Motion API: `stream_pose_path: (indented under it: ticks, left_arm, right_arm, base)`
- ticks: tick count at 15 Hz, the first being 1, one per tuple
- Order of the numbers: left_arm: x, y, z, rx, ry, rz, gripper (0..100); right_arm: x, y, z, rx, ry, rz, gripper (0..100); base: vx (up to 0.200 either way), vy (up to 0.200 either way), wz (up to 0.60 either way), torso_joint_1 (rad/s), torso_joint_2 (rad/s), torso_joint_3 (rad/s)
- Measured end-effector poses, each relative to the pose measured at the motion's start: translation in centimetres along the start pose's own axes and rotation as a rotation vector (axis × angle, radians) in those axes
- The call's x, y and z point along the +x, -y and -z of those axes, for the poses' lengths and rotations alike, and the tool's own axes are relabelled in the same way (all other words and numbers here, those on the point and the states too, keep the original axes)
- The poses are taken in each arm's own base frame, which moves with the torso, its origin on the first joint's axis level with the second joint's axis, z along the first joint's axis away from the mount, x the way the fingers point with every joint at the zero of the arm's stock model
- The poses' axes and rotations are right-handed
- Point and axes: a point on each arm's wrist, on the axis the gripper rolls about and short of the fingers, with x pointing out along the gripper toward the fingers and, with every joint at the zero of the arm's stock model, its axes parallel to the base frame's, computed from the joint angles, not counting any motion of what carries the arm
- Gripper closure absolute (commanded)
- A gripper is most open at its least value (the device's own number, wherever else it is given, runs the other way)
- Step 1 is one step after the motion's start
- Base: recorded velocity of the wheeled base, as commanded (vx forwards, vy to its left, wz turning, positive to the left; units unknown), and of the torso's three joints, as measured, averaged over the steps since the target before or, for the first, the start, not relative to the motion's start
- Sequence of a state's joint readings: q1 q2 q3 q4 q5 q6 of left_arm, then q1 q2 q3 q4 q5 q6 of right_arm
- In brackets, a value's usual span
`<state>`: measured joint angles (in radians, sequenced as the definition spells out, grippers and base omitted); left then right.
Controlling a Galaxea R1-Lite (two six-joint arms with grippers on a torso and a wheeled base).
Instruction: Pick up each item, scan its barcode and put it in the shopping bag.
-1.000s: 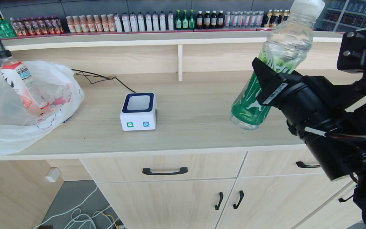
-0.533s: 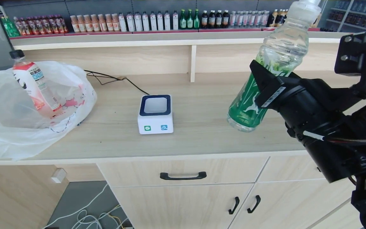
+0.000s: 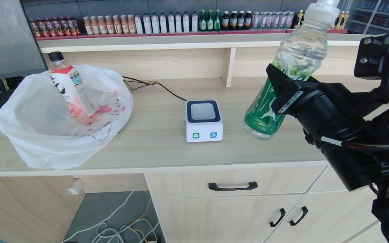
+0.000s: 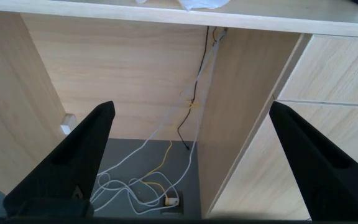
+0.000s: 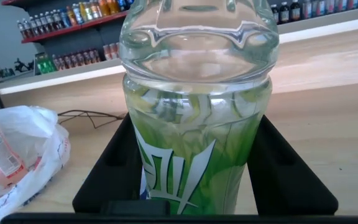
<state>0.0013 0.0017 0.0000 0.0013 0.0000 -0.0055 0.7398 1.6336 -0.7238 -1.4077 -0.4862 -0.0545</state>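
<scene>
My right gripper [image 3: 284, 81] is shut on a clear bottle with a green label [image 3: 282, 84], held tilted above the counter, just right of the scanner. From the right wrist, the green bottle [image 5: 197, 124] stands between the two black fingers [image 5: 107, 168]. The white scanner [image 3: 204, 120], with its dark-framed window facing up, sits mid-counter. At the left the white plastic shopping bag [image 3: 46, 135] lies open with a pink-labelled bottle [image 3: 71, 89] leaning inside. My left gripper [image 4: 188, 155] hangs open and empty below counter height, facing the cabinet side.
A black cable [image 3: 154, 84] runs from the scanner to the back wall of the wooden counter [image 3: 154, 141]. A dark screen [image 3: 8, 37] stands behind the bag. Shelves of bottles [image 3: 181, 22] line the back. Loose cables [image 4: 148, 186] lie on the floor under the counter.
The head camera has swung left, so bag and scanner sit further right in the picture. The held green bottle is now closer to the scanner. The grip is unchanged.
</scene>
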Motion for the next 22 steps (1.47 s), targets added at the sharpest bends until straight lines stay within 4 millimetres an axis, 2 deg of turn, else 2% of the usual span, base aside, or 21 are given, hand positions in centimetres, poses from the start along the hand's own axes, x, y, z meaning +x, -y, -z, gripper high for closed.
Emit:
stream_pose_path:
  ticks: [8, 16, 19, 22]
  left_arm:
    - [0.0, 0.0, 0.0, 0.000, -0.001, 0.000, 0]
    - [0.0, 0.0, 0.0, 0.004, 0.000, 0.000, 0]
    - [0.0, 0.0, 0.0, 0.004, 0.000, 0.000, 0]
    - [0.0, 0.0, 0.0, 0.004, 0.000, 0.001, 0]
  right_arm:
    - [-0.1, 0.0, -0.4, 0.005, 0.012, 0.001, 100]
    - [0.2, -0.1, -0.8, 0.044, 0.023, -0.014, 100]
    - [1.2, -0.5, -1.5, 0.103, 0.060, -0.010, 100]
    - [2.3, -1.2, -1.1, 0.194, 0.040, -0.017, 100]
  base:
    - [0.000, 0.200, 0.00, 0.003, 0.00, 0.001]
    - [0.000, 0.000, 0.00, 0.000, 0.00, 0.000]
    - [0.000, 0.000, 0.00, 0.000, 0.00, 0.000]
    - [0.000, 0.000, 0.00, 0.000, 0.00, 0.000]
